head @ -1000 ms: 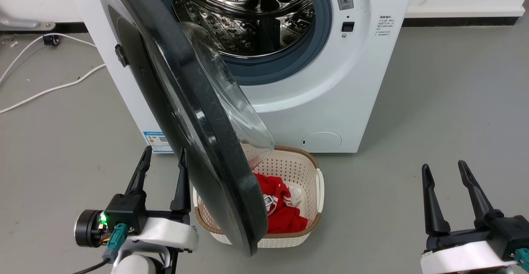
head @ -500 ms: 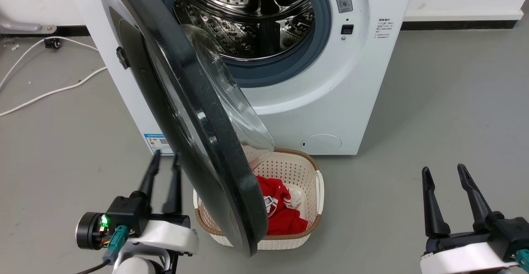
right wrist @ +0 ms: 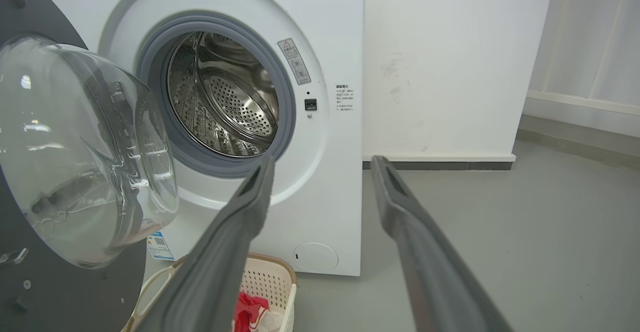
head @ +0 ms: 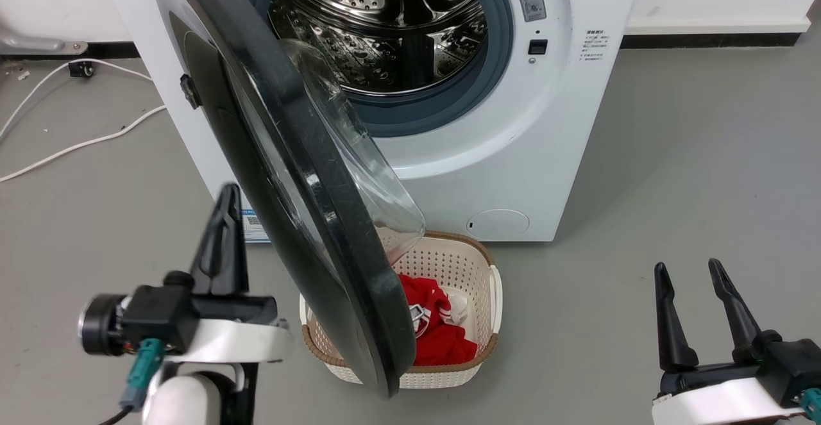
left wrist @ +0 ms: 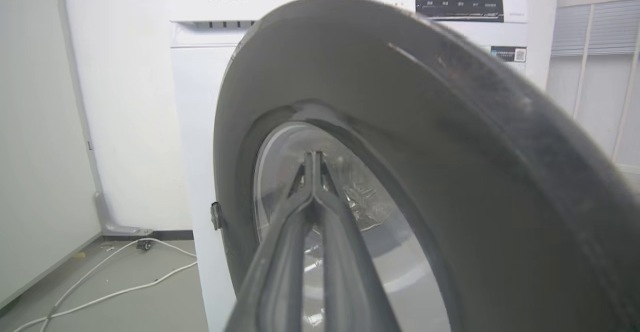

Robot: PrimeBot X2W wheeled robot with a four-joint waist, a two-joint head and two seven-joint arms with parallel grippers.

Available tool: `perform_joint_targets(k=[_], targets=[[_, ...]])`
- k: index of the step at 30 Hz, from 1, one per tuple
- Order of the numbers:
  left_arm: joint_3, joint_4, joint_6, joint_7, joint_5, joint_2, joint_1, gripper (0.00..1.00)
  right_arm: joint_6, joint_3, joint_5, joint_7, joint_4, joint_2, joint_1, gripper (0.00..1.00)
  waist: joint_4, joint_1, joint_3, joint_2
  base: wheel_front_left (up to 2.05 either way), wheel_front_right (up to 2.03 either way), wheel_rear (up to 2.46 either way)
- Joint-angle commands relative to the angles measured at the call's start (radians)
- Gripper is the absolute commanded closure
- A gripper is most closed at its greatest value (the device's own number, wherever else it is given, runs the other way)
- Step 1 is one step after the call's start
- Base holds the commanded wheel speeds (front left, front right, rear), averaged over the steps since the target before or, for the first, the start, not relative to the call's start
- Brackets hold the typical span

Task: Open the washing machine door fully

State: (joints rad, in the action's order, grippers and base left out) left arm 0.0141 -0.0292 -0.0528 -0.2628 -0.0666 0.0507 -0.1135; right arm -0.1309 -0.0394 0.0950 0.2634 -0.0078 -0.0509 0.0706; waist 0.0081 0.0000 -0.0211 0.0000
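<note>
The washing machine door (head: pixel 301 175) stands partly open, hinged at the left of the washing machine (head: pixel 513 156) and swung out toward the near side. In the head view it is seen almost edge-on. Its clear glass bowl (head: pixel 359 156) bulges to the right, and its glossy black outer face looks left. The door's near lower edge hangs over the left part of a pale perforated basket (head: pixel 478 265). The basket sits on the grey floor (head: pixel 673 156) just in front of the machine and has a red garment (head: pixel 436 329) lying in it.

Behind the door, the steel drum (head: pixel 397 21) is exposed inside its grey rubber gasket (head: pixel 449 101). A round cap (head: pixel 499 222) shows low on the white front. A blue label (head: pixel 253 223) peeks out at the lower left corner.

The left gripper (head: pixel 228 189) is left of the door, near its outer face, with its two fingers pressed together and nothing between them. In the left wrist view those fingers point at the door's window. I cannot tell whether the tips touch it.

The right gripper (head: pixel 687 265) is at the near right, well apart from the machine and the basket. Its fingers are spread wide and hold nothing.

A white cable (head: pixel 83 143) trails over the floor at the far left.
</note>
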Motion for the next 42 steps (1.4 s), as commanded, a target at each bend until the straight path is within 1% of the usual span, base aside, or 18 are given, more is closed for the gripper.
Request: perform_joint_targets(k=[1, 5, 6, 8, 13, 17, 19, 22, 25, 30, 33, 36, 39, 42], targets=[[-0.008, -0.035, 0.006, -0.003, 0.008, -0.001, -0.013, 1.00, 0.000, 0.000, 0.010, 0.001, 0.001, 0.001, 0.006, 0.00, 0.000, 0.0000, 0.000, 0.0000, 0.00, 0.00, 0.00], [-0.020, -0.164, 0.009, -0.003, 0.029, -0.001, -0.041, 1.00, 0.000, 0.002, 0.016, 0.001, 0.000, 0.001, 0.004, 0.00, 0.001, 0.0000, -0.001, 0.0000, 0.00, 0.00, 0.00], [-0.015, -0.237, 0.017, -0.003, 0.042, -0.001, -0.052, 1.00, 0.000, 0.002, 0.019, 0.001, 0.000, 0.001, 0.003, 0.00, 0.001, 0.0000, -0.001, 0.0000, 0.00, 0.00, 0.00], [-0.009, -0.319, 0.029, -0.003, 0.045, -0.001, -0.067, 1.00, 0.000, 0.004, 0.021, 0.001, 0.001, 0.001, 0.003, 0.00, 0.001, 0.0000, -0.002, 0.0000, 0.00, 0.00, 0.00], [0.010, -0.477, 0.046, -0.002, 0.072, -0.001, -0.096, 1.00, 0.000, 0.008, 0.027, 0.001, 0.005, 0.001, 0.000, 0.00, -0.003, 0.0000, -0.002, 0.0000, 0.00, 0.00, 0.00], [0.065, -0.564, 0.033, -0.002, 0.100, 0.010, -0.108, 1.00, 0.000, 0.010, 0.030, 0.001, 0.008, 0.001, -0.003, 0.00, -0.007, 0.0000, -0.004, 0.0000, 0.00, 0.00, 0.00], [0.120, -0.578, 0.011, -0.002, 0.103, 0.014, -0.102, 1.00, 0.000, 0.009, 0.033, 0.001, 0.011, 0.001, -0.003, 0.00, -0.007, 0.0000, -0.005, 0.0000, 0.00, 0.00, 0.00], [0.222, -0.560, -0.022, -0.002, 0.110, 0.027, -0.071, 1.00, 0.000, 0.011, 0.034, 0.001, 0.014, 0.002, -0.006, 0.00, -0.008, 0.0000, -0.007, 0.0000, 0.00, 0.00, 0.00], [0.325, -0.517, -0.044, -0.002, 0.104, 0.044, -0.031, 1.00, 0.000, 0.012, 0.038, 0.001, 0.018, 0.002, -0.006, 0.00, -0.009, 0.0000, -0.007, 0.0000, 0.00, 0.00, 0.00], [0.426, -0.406, -0.059, -0.003, 0.097, 0.085, 0.059, 1.00, 0.000, 0.013, 0.045, 0.001, 0.023, 0.001, -0.005, 0.00, -0.010, 0.0000, -0.009, 0.0000, 0.00, 0.00, 0.00], [0.453, -0.336, -0.060, 0.007, 0.084, 0.107, 0.120, 1.00, 0.000, 0.013, 0.045, 0.001, 0.027, 0.002, 0.000, 0.00, -0.008, 0.0000, -0.008, 0.0000, 0.00, 0.00, 0.00], [0.470, -0.275, -0.058, 0.054, 0.063, 0.110, 0.173, 1.00, 0.000, 0.012, 0.049, 0.001, 0.031, 0.001, 0.004, 0.00, -0.005, 0.0000, -0.009, 0.0000, 0.00, 0.00, 0.00], [0.481, -0.209, -0.058, 0.099, 0.033, 0.102, 0.211, 1.00, 0.000, 0.015, 0.051, 0.001, 0.036, 0.002, 0.005, 0.00, -0.001, 0.0000, -0.009, 0.0000, 0.00, 0.00, 0.00], [0.487, -0.138, -0.057, 0.103, 0.016, 0.088, 0.209, 1.00, 0.000, 0.019, 0.055, 0.001, 0.044, 0.001, 0.003, 0.00, 0.004, 0.0000, -0.007, 0.0000, 0.00, 0.00, 0.00]])
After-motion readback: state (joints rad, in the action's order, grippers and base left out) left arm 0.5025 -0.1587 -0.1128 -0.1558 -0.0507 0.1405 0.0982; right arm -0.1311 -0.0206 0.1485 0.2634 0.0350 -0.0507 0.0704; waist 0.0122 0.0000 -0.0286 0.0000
